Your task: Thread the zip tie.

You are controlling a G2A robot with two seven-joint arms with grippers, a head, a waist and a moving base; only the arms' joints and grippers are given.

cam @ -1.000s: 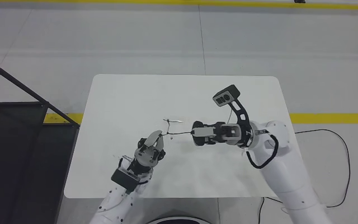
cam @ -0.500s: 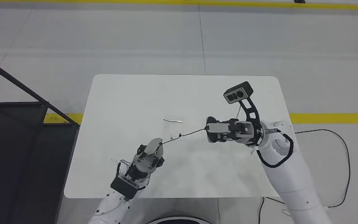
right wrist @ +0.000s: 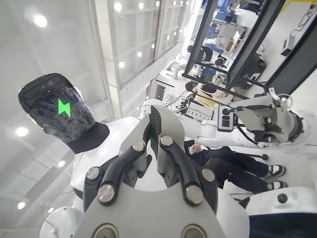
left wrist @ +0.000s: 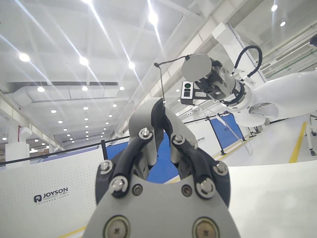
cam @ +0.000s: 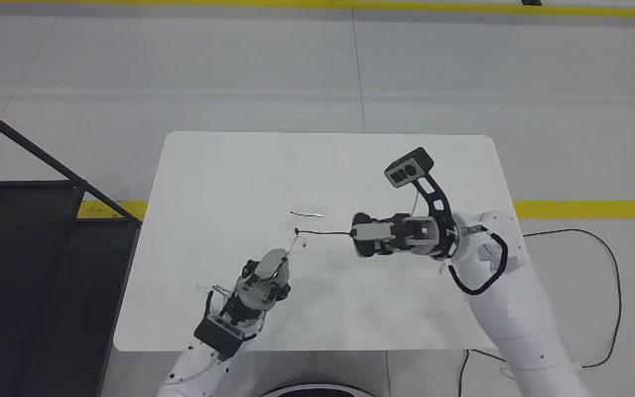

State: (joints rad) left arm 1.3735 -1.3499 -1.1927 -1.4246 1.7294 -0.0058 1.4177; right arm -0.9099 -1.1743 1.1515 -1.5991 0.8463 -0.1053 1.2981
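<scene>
The zip tie (cam: 322,234) is a thin black strip held in the air above the white table (cam: 218,179), between both grippers. My left gripper (cam: 283,260), near the table's front, is shut on one end. In the left wrist view the zip tie (left wrist: 160,82) rises from the left gripper (left wrist: 162,105), bends sharply at a small knob and runs across to the right gripper (left wrist: 190,58). My right gripper (cam: 355,236), right of the table's middle, is shut on the other end. In its own view the right gripper (right wrist: 154,116) has its pads pressed together; the tie is hidden there.
A thin, mostly black strip (cam: 306,209) lies on the table just behind the held tie. A black frame and dark panel (cam: 40,248) stand off the table's left side. The left arm (right wrist: 267,122) shows beyond the right gripper's fingers.
The right gripper drew away to the right, then came back left. The tie, nearly straight half a second ago, now bends in a corner. The left gripper has slid slightly toward the front edge.
</scene>
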